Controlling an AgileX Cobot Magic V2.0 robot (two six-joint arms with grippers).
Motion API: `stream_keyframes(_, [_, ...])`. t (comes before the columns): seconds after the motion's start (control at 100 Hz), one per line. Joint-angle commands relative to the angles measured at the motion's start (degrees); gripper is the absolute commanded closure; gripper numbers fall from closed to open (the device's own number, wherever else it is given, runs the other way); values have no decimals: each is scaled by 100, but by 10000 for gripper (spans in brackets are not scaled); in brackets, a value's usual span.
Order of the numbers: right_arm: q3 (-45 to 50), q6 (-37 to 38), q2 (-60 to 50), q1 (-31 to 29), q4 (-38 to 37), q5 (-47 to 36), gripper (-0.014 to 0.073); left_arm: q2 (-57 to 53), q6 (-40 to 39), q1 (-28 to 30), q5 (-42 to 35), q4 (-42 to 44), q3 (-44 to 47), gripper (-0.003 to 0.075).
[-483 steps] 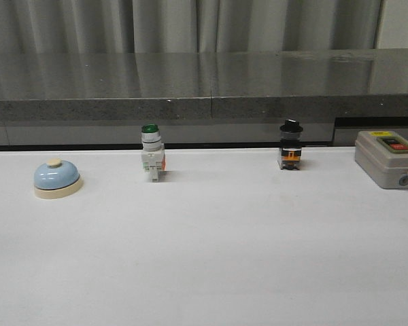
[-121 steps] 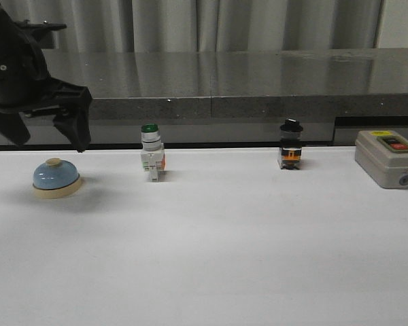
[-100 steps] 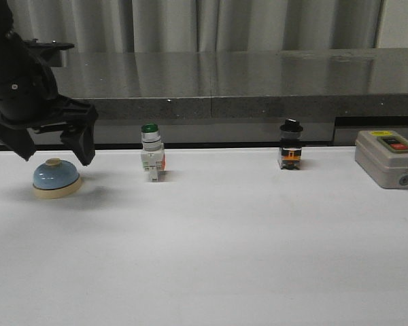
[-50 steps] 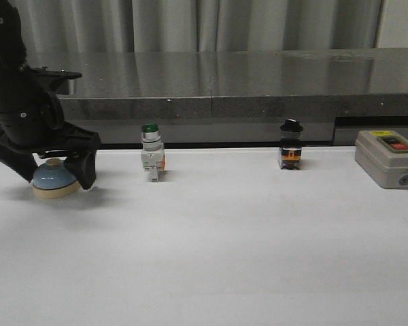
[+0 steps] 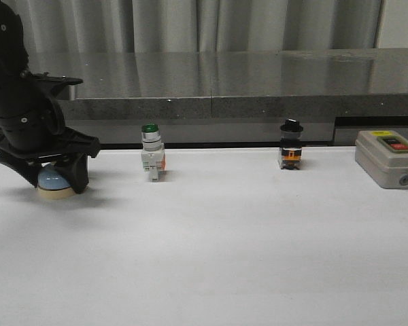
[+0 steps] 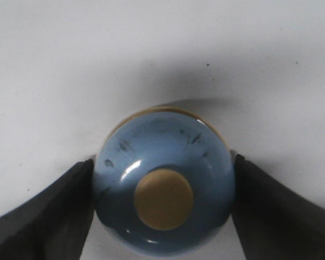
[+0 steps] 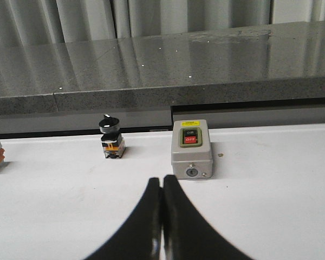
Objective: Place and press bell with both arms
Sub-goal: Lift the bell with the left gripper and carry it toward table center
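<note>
Bell: the small light-blue dome-shaped desk bell with cream base and button (image 5: pixel 55 183) sits near the white bench's (image 5: pixel 224 258) far left edge.
Left claw: the bulky black left claw (image 5: pixel 43 178) straddles the dome, fingers (image 6: pixel 40 214) at its two sides, seemingly touching; judged a grip for carrying it to a pressing spot.
Right claw: the black right claw (image 7: pixel 162 208) hangs pressed together, empty, apparently waiting to press.
Hidden: the arm covers most of the bell in the front view; firm contact is unclear.
Nearby: green-capped white push-button switch (image 5: pixel 151 155), untouched.
</note>
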Motion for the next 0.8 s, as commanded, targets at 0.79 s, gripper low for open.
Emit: stream_keyframes(0.79, [-118,-64,-119,-21,4,-455,658,-2267,44,-989,1586,-32,-113,407])
